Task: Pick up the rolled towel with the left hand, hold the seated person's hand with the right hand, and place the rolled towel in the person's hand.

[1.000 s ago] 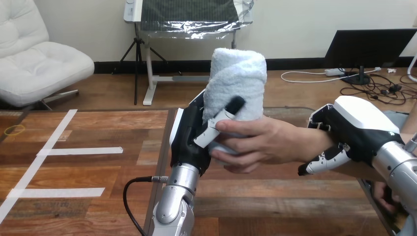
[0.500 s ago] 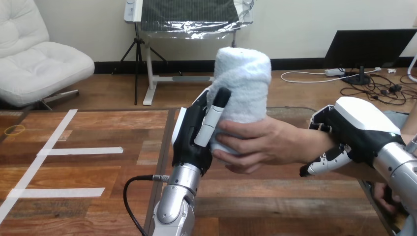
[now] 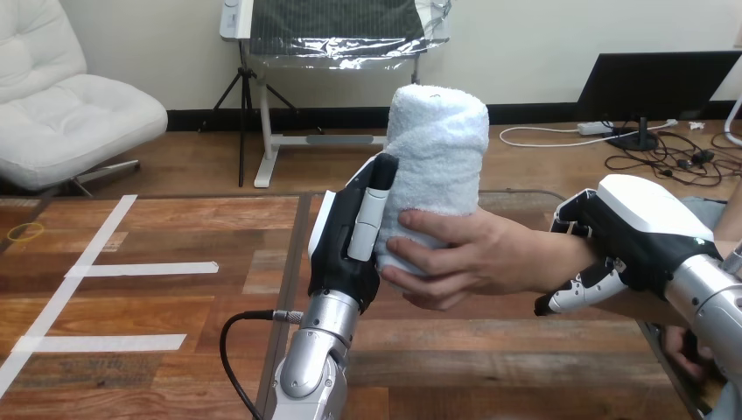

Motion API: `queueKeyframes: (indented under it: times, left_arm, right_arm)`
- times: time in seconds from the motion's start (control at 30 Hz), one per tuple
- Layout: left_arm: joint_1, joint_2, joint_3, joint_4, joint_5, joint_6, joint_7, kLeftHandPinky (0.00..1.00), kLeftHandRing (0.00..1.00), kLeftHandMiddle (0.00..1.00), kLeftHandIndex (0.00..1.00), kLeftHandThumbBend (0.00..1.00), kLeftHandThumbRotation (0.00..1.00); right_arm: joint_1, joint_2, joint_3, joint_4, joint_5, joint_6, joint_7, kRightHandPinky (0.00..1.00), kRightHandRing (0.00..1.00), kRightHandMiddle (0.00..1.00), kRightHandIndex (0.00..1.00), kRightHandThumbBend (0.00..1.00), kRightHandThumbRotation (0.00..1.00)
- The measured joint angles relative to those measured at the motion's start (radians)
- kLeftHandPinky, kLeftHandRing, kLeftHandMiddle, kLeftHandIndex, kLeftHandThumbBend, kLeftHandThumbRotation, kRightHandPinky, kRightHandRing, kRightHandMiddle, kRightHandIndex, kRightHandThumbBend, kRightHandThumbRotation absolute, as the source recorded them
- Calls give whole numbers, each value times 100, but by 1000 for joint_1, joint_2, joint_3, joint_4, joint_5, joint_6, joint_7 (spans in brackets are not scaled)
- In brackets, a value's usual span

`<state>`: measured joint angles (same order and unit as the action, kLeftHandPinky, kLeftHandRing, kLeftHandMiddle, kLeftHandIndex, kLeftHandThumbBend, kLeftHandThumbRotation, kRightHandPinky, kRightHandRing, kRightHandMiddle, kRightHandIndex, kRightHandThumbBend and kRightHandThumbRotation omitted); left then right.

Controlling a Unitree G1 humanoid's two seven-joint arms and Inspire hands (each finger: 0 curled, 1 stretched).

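The white rolled towel (image 3: pixel 437 149) stands upright above the middle of the wooden table (image 3: pixel 175 227). The person's hand (image 3: pixel 477 254) reaches in from the right and grips its lower half, with fingers wrapped round the front. My left hand (image 3: pixel 341 249) is just left of the towel, palm towards it. Its visible fingers (image 3: pixel 372 210) are straight and lie along the towel's left side. The body of that hand is in plain view. My right hand (image 3: pixel 643 227) is shut round the person's forearm, fingers over the top and thumb (image 3: pixel 577 293) underneath.
White tape strips (image 3: pixel 140 269) mark the table's left part. A black cable (image 3: pixel 229 346) loops beside my left forearm (image 3: pixel 306 376). The table's right edge runs under my right arm.
My left hand's finger that lay curled across the towel's front has straightened and now stands along its left side. The towel has shifted slightly right and up in the person's hand.
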<state>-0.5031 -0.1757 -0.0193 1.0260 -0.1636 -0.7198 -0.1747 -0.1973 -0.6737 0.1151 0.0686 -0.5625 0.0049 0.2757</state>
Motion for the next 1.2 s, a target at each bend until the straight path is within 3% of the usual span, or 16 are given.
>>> queueKeyframes:
  times: [0.83, 1.2]
  left_arm:
    - [6, -1, 2, -19, -67, 40, -53, 65, 72, 74, 74, 94, 100]
    - [29, -1, 0, -58, -84, 57, -70, 68, 73, 75, 74, 98, 100]
  right_arm:
    - [2, -3, 0, 0, 0, -10, -4, 23, 29, 37, 41, 85, 20]
    - [3, -3, -1, 0, 0, -15, -4, 25, 31, 40, 46, 85, 23]
